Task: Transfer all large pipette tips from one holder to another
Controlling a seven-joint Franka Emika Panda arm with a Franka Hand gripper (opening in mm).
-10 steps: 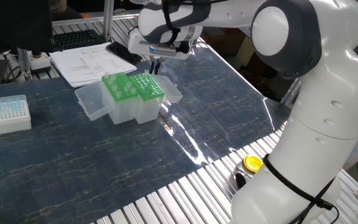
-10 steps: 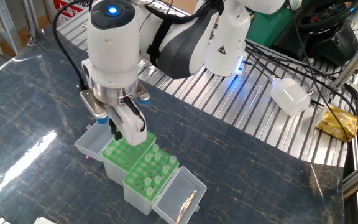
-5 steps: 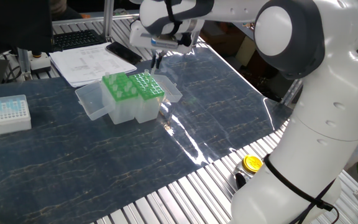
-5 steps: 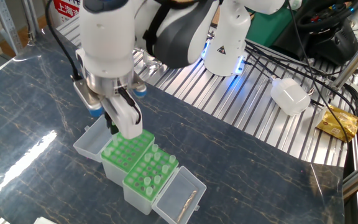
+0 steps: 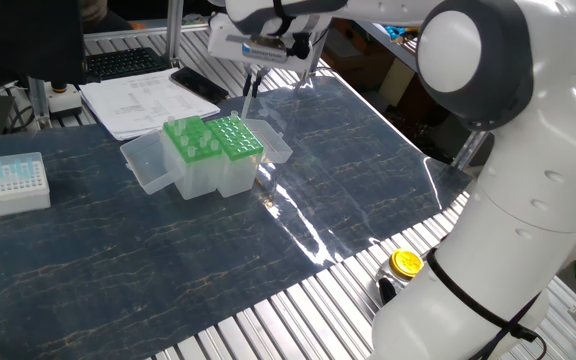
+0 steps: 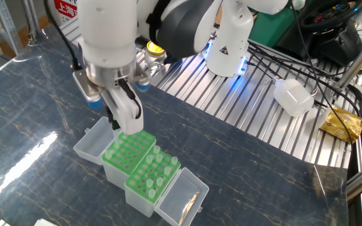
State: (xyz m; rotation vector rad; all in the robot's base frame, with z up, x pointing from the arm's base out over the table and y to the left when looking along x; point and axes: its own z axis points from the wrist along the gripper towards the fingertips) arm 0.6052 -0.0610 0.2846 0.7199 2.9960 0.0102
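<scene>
Two green holders stand side by side with their clear lids folded open. One holder point(image 5: 236, 138) point(image 6: 151, 174) carries several large pipette tips point(image 6: 158, 169), clear cones with round collars. The other holder point(image 5: 194, 140) point(image 6: 129, 149) shows one tip at a corner among open holes. My gripper point(image 5: 253, 80) point(image 6: 114, 122) hangs above the holders, over their back edge in one fixed view and over the emptier holder in the other. It is shut on one slender clear tip point(image 5: 249, 101) that points down. In the other fixed view a white finger point(image 6: 129, 113) hides that tip.
A small white box point(image 5: 10, 183) with short bluish tips sits at the table's left. Papers point(image 5: 138, 100) and a keyboard point(image 5: 123, 62) lie behind the holders. A yellow-capped jar point(image 5: 405, 263) point(image 6: 154, 50) stands on the metal slats by the robot base. Cables and a white device point(image 6: 294, 97) lie beyond.
The gripper has risen straight up from the holders, and a slender clear tip now hangs below its fingers. The holders have not moved.
</scene>
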